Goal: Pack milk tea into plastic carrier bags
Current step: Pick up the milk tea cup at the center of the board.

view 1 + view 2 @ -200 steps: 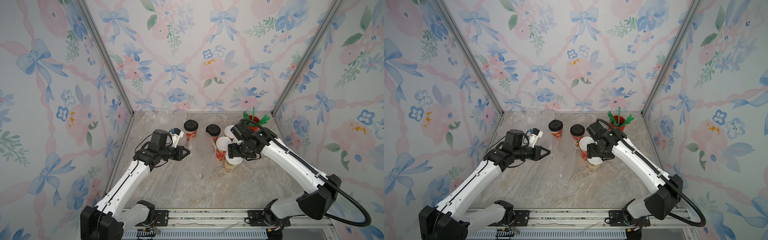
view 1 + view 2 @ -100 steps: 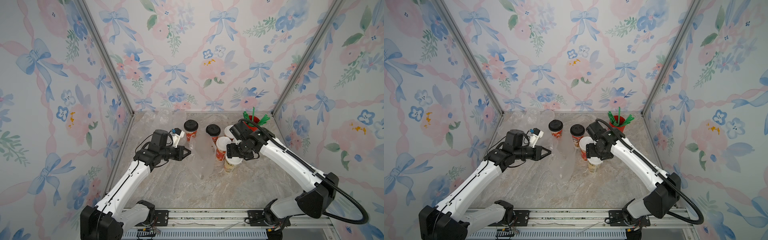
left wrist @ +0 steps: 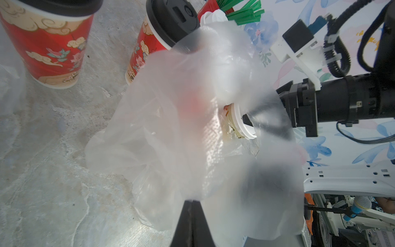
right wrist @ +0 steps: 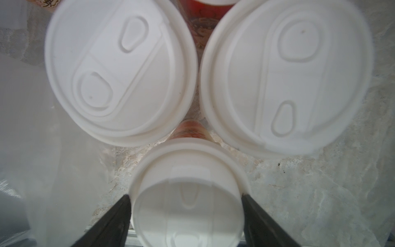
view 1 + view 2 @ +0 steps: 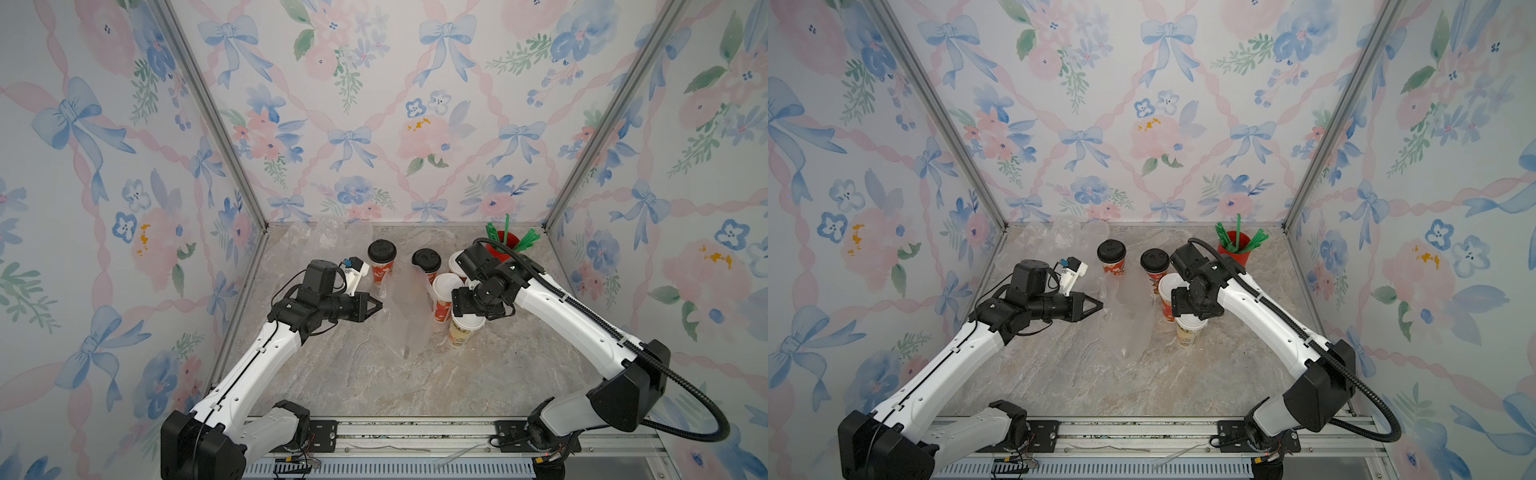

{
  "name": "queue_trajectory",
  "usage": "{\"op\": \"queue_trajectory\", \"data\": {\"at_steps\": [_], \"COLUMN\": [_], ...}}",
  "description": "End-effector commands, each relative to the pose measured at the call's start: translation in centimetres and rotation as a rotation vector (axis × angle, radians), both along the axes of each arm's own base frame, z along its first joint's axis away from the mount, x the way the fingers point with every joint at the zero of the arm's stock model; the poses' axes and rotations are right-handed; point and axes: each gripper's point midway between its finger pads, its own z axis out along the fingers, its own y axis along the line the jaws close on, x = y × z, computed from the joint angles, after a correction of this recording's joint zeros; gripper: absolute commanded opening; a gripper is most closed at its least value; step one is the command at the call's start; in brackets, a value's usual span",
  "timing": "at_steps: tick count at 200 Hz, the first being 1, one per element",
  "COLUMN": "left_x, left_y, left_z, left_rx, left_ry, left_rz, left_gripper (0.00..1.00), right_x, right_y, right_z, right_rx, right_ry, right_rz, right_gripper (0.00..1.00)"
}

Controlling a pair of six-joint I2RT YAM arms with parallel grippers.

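Top views, read left to right. The left gripper (image 5: pixel 376 306) has its jaws pressed together on the near edge of a thin, clear, crinkly plastic carrier bag (image 5: pixel 405 318). The bag hangs from the raised gripper over the grey marbled tabletop (image 5: pixel 415 382) between the arms, and the left wrist view shows film pinched at the tips. Spare clear bags (image 5: pixel 328 235) lie crumpled in the back left corner.

Behind the held bag stand two tall red printed paper cups with black lids: one (image 5: pixel 381 259) apart from it, the other (image 5: pixel 426 262) just beside its far edge. Next comes a red printed cup with a white dome lid (image 5: pixel 444 297), against the bag's side. A cream printed cup with a white dome lid (image 5: pixel 462 332) sits under the right gripper (image 4: pixel 186 195). That gripper's jaws stand apart, flanking the lid; whether they press it cannot be told. A plain red cup of green straws (image 5: pixel 503 245) stands rear right. No cup looks packed yet.

Handling, as judged:
- **Cups:** the paper walls would give under a squeeze and a lid could pop off, so the sides just below the lid rim look the best hold.
- **Bag:** it is limp and slippery, and its mouth would collapse unless held open.
- **Room to move:** neighbouring lids crowd the flanked cup, leaving little space sideways. Straight up is free, and open table lies toward the front.
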Motion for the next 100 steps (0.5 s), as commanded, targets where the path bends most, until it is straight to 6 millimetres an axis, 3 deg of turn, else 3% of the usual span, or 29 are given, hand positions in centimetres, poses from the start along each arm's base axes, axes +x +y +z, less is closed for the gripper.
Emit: {"op": "queue_trajectory", "data": {"at_steps": [1,50,100], "left_x": [-0.53,-0.6,-0.54], "left_y": [-0.28,-0.28,-0.27], "left_z": [0.15,0.19,0.01], "left_rx": [-0.019,-0.02,-0.017], "left_ry": [-0.003,-0.005,0.0], "left_rz": [-0.016,-0.016,-0.016], "left_gripper": [0.02,0.02,0.02], "right_x": [-0.8,-1.47,-1.61], "right_y": [-0.79,-0.78,-0.4], "right_z": [-0.8,-0.19,-0.88], "right_rx": [-0.08,-0.113,-0.1], "right_ry": [0.051,0.071,0.093], "right_rz": [0.014,0.028,0.026], "right_gripper": [0.8,0.81,0.8]}}
